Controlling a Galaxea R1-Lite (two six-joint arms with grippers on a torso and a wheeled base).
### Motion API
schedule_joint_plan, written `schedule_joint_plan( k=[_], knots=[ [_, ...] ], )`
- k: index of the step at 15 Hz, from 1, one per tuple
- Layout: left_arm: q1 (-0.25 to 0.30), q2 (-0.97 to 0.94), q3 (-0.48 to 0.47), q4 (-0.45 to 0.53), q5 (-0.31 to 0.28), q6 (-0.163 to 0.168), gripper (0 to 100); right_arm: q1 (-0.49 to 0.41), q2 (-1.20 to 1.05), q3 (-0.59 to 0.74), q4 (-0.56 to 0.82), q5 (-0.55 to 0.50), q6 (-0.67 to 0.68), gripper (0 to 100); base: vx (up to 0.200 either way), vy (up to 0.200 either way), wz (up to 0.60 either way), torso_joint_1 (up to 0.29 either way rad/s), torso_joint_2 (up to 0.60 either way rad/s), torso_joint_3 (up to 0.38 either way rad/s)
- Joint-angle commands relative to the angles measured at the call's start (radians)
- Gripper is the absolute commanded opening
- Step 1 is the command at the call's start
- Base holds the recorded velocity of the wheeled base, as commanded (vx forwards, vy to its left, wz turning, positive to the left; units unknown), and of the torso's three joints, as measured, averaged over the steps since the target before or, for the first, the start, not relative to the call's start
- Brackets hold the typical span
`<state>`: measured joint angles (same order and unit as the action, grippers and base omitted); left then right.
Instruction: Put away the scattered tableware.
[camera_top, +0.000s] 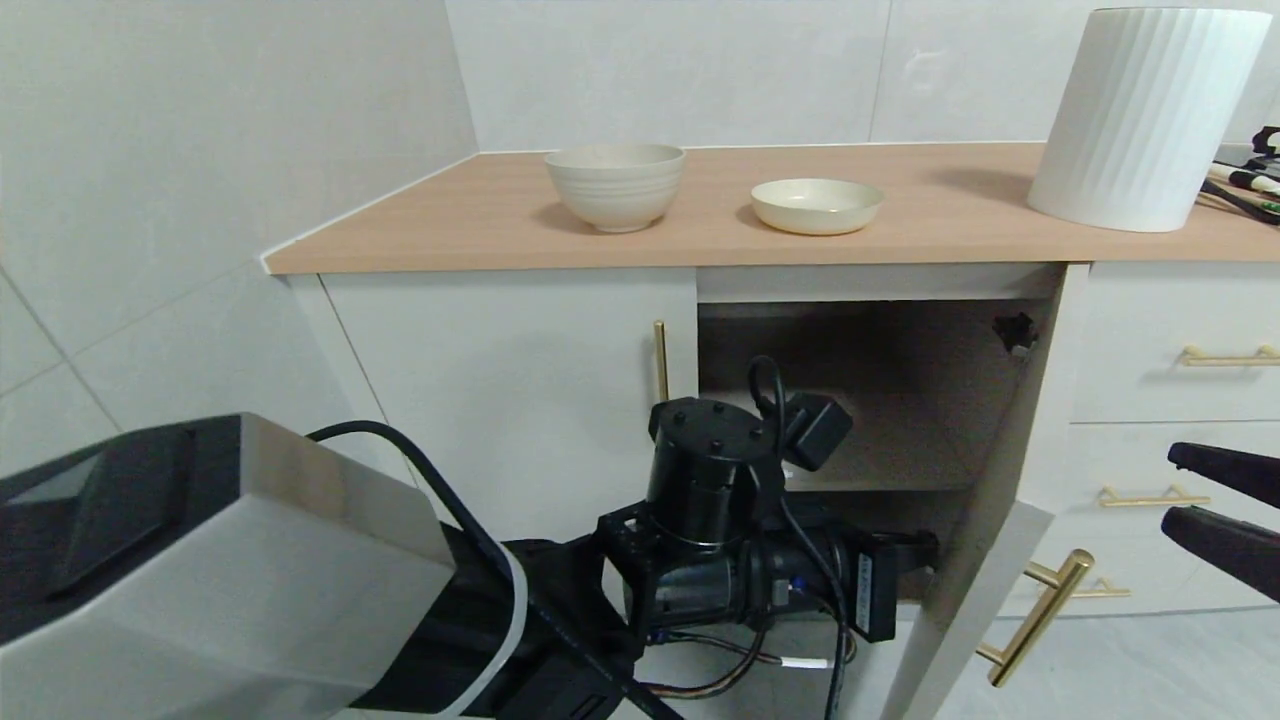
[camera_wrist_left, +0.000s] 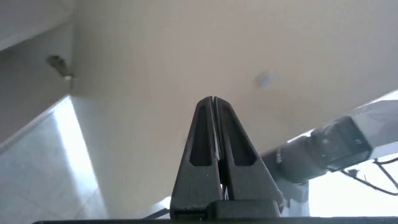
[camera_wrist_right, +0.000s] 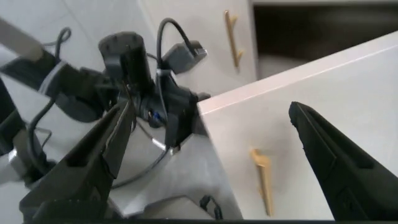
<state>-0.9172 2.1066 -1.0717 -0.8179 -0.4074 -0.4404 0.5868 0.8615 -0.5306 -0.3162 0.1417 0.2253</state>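
Your bowl and shallow dish sit side by side on the counter, above the open cabinet door. Your left gripper, fingers pressed together and empty, sits low by the door's inner face. Your right gripper hangs spread wide at its outer side.

A shallow cream dish sits at 3 o'clock from a deep ribbed cream bowl on the wooden countertop. An open white cupboard is at the dish's 6 o'clock.
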Motion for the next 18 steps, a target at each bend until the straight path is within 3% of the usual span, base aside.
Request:
schedule_joint_plan(
  k=[1, 3, 5, 6, 8, 13, 14, 17, 18],
  knots=[
    [-0.032, 0.044, -0.16, 0.114, -0.001, -0.001, 0, -0.01, -0.022, -0.025, 0.0, 0.002, 0.002, 100, 0.0, 0.0, 0.0, 0.0, 0.0, 0.0],
    [-0.109, 0.05, -0.229, 0.163, -0.001, -0.009, 0, -0.01, -0.035, -0.038, 0.0, 0.004, 0.002, 100, 0.0, 0.0, 0.0, 0.0, 0.0, 0.0],
    [-0.181, 0.007, -0.221, 0.163, -0.001, -0.058, 0, -0.01, -0.047, -0.048, 0.0, 0.009, 0.003, 100, 0.0, 0.0, 0.0, 0.0, 0.0, 0.0],
    [-0.192, -0.014, -0.214, 0.16, -0.002, -0.093, 0, -0.01, -0.055, -0.049, 0.0, 0.009, 0.006, 100, 0.0, 0.0, 0.0, 0.0, 0.0, 0.0],
    [-0.183, -0.051, -0.191, 0.158, 0.007, -0.107, 0, -0.01, -0.055, -0.051, 0.0, 0.009, 0.006, 100, 0.0, 0.0, 0.0, 0.0, 0.0, 0.0],
    [0.021, -0.333, 0.042, 0.174, 0.015, -0.092, 0, -0.01, 0.056, -0.088, 0.0, 0.01, 0.006, 100, 0.0, 0.0, 0.0, 0.0, 0.0, 0.0],
    [0.078, -0.41, 0.093, 0.197, 0.015, -0.077, 0, -0.01, 0.105, -0.106, 0.0, 0.012, 0.006, 100, 0.0, 0.0, 0.0, 0.0, 0.0, 0.0],
    [0.298, -0.659, 0.242, 0.339, 0.015, 0.02, 0, -0.01, 0.274, -0.198, 0.002, 0.061, 0.006, 100, 0.0, 0.0, 0.0, 0.0, 0.0, 0.0],
    [0.345, -0.708, 0.266, 0.37, 0.015, 0.046, 0, -0.01, 0.304, -0.221, 0.002, 0.07, 0.006, 100, 0.0, 0.0, 0.0, 0.0, 0.0, 0.0]
  ],
)
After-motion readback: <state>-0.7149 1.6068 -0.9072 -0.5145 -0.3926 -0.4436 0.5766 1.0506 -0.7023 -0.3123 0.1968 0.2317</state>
